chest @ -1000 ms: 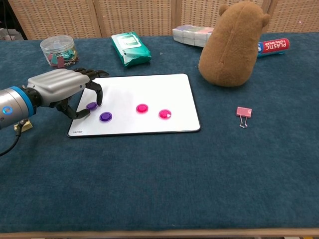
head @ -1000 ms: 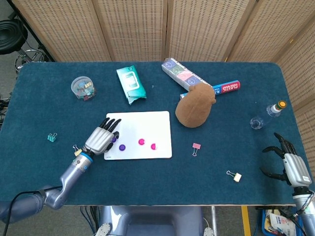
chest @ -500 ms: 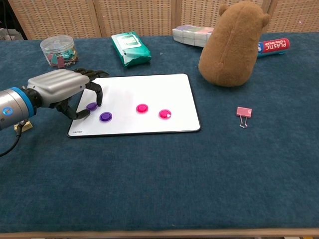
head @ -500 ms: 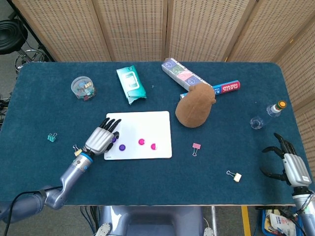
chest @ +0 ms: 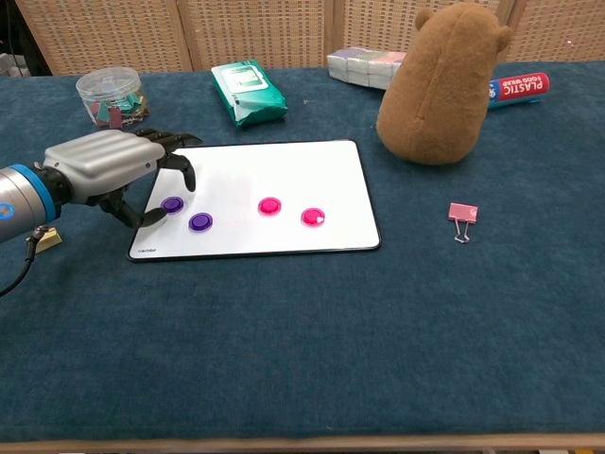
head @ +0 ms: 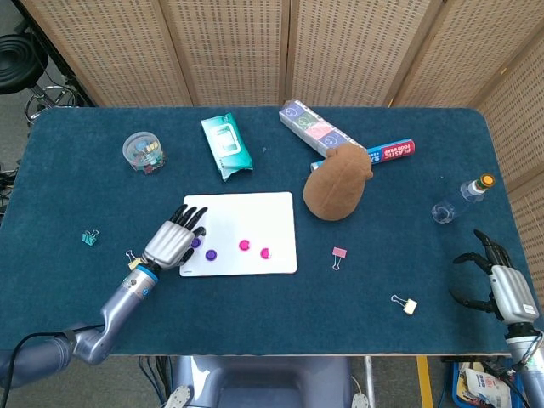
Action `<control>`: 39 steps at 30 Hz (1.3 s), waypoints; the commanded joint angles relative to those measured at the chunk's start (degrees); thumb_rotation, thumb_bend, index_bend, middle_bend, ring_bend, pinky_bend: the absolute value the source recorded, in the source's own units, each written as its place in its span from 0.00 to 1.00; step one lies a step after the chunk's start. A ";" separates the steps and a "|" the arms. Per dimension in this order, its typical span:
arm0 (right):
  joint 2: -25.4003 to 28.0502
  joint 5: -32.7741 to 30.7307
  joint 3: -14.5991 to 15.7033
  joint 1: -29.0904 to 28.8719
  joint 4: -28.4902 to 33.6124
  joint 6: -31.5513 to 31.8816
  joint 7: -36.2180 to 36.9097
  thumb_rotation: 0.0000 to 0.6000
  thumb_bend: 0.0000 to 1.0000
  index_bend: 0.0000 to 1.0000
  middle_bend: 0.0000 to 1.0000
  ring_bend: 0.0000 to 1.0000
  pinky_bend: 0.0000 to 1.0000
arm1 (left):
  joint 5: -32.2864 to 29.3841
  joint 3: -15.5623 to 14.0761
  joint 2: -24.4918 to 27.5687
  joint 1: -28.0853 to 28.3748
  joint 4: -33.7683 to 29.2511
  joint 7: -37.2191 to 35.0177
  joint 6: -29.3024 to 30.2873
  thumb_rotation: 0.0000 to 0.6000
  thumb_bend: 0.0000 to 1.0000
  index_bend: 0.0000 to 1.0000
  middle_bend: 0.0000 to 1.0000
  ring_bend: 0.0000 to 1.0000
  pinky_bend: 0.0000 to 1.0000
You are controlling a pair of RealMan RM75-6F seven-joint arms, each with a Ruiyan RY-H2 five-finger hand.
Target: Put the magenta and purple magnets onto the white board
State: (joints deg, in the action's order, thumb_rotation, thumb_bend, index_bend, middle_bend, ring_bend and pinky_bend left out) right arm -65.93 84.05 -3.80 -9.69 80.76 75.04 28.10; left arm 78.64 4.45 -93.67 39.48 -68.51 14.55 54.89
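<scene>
Left hand (chest: 113, 170): I read it as empty, fingers spread just beside the nearest purple magnet (chest: 172, 203).
Magnets: both purple and both magenta (chest: 270, 205) lie on the white board (chest: 284, 170).
Risk: I could knock that magnet off when lifting away.
Right hand (head: 501, 285): fingers apart, idle, well apart from the board.

Four magnets (chest: 199, 221) in a row on the board (chest: 284, 180); left hand (chest: 109, 165) over its left edge; plush toy (chest: 441, 85) behind-right
</scene>
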 commanded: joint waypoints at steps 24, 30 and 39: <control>0.55 2.53 0.16 0.69 1.03 3.58 -0.88 1.00 0.03 0.21 0.00 0.00 0.00 | 2.20 -2.30 19.67 -13.65 -15.89 -16.52 16.59 1.00 0.20 0.00 0.00 0.00 0.00; 0.21 4.19 0.43 1.38 0.79 6.29 -2.35 1.00 0.00 0.04 0.00 0.00 0.00 | 1.93 -4.82 26.29 -21.90 -19.84 -23.78 23.93 1.00 0.18 0.00 0.00 0.00 0.00; 0.04 4.78 0.45 1.79 0.84 7.84 -3.94 1.00 0.00 0.03 0.00 0.00 0.00 | 1.73 -6.62 31.15 -28.34 -23.41 -28.23 28.30 1.00 0.16 0.00 0.00 0.00 0.00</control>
State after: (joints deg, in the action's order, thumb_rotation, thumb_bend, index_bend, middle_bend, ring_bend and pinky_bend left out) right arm -65.89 88.82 -3.36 -7.92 81.58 82.87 24.19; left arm 80.33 -1.80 -63.06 11.64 -91.45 -13.37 82.81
